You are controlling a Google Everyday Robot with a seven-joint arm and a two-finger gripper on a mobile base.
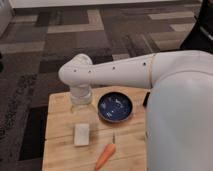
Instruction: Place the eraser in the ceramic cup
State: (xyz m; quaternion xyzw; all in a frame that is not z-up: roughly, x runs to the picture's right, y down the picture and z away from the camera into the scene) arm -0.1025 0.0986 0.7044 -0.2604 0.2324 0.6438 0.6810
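Note:
My arm reaches in from the right and bends down at a white joint [77, 71]. The gripper [80, 99] hangs below it over the back left of the wooden table [60, 150], to the left of the blue bowl. A pale cylindrical shape there merges with the gripper, and I cannot tell whether it is the white ceramic cup. A small black sliver [146, 99], likely the eraser, shows just right of the bowl, mostly hidden by my arm's white cover.
A dark blue round bowl [115, 108] sits at the table's middle back. A pale beige block [81, 134] lies in front of the gripper. An orange carrot [106, 156] lies near the front edge. Patterned carpet surrounds the table.

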